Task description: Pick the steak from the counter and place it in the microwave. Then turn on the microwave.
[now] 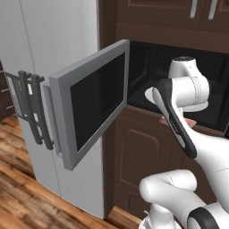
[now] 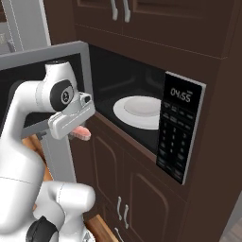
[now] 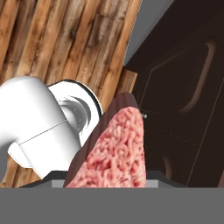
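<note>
The microwave (image 2: 181, 126) is built into dark brown cabinetry, and its grey-framed door (image 1: 94, 102) is swung wide open to the left. A round white plate (image 2: 140, 110) lies inside its dark cavity. My gripper (image 2: 78, 131) hangs just in front of the opening's lower left edge, shut on the steak (image 2: 83, 134), a pinkish-red slab that sticks out below the hand. In the hand view the steak (image 3: 120, 148) rises from the bottom and hides the fingertips. A sliver of the steak (image 1: 190, 121) peeks from behind my arm. The counter is out of view.
A tall grey fridge (image 1: 53, 40) with dark handles (image 1: 32, 107) stands left of the open door. Brown cabinet doors (image 2: 124, 189) sit below the microwave, and more cabinets (image 2: 142, 19) above it. A wooden floor (image 1: 18, 179) lies underneath.
</note>
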Controlling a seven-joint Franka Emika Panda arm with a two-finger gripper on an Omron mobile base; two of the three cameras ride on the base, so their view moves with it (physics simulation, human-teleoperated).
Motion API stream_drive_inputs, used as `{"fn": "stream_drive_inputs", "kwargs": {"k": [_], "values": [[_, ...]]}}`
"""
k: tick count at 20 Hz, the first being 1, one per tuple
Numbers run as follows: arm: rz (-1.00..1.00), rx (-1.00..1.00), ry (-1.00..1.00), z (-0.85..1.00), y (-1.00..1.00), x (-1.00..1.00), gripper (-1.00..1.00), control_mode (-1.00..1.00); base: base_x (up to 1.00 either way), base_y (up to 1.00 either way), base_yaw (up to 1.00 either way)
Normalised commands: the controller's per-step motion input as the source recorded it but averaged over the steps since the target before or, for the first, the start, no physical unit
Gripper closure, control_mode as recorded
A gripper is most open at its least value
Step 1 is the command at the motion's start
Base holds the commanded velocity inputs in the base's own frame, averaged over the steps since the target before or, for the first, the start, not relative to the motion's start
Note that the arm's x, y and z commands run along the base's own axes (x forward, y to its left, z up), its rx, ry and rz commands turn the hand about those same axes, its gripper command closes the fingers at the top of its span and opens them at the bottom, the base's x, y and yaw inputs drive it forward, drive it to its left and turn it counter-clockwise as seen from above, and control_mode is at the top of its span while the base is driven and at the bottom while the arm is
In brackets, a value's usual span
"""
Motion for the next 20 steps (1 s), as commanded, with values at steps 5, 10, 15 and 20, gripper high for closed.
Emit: {"fn": "stream_drive_inputs", "kwargs": {"k": [5,10,15,20], "values": [[0.0,0.0,-0.16,0.07,0.0,0.0,1.0,-1.0,0.0,0.0,0.0],[0.0,0.0,-0.26,0.07,-0.02,0.0,1.0,-1.0,0.0,0.0,0.0],[0.0,0.0,-0.22,0.07,-0.04,0.0,1.0,-1.0,0.0,0.0,0.0],[0.0,0.0,-0.06,0.14,-0.17,0.06,1.0,-1.0,0.0,0.0,0.0]]}}
